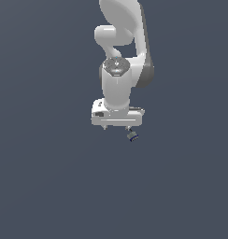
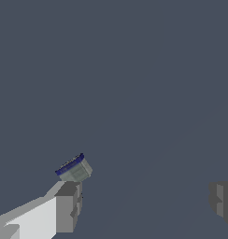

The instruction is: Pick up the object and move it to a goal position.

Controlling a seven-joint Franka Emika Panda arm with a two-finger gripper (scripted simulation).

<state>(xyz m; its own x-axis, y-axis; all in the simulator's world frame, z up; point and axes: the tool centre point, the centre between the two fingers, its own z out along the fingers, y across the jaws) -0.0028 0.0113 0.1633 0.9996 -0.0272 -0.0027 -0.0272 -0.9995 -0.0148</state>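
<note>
Plain slate-grey background is surrounding the wide-open gripper (image 2: 146, 205), whose finger is risking nudging the ungrasped object (image 2: 74, 168) away.

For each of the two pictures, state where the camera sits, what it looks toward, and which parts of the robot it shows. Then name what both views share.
Exterior view: off the arm, facing it; shows the white arm, gripper and the object just below.
Wrist view: on the wrist, looking past the fingers, spread wide, at the object near one fingertip.
Shared: the object, the gripper, and plain grey-blue background.
</note>
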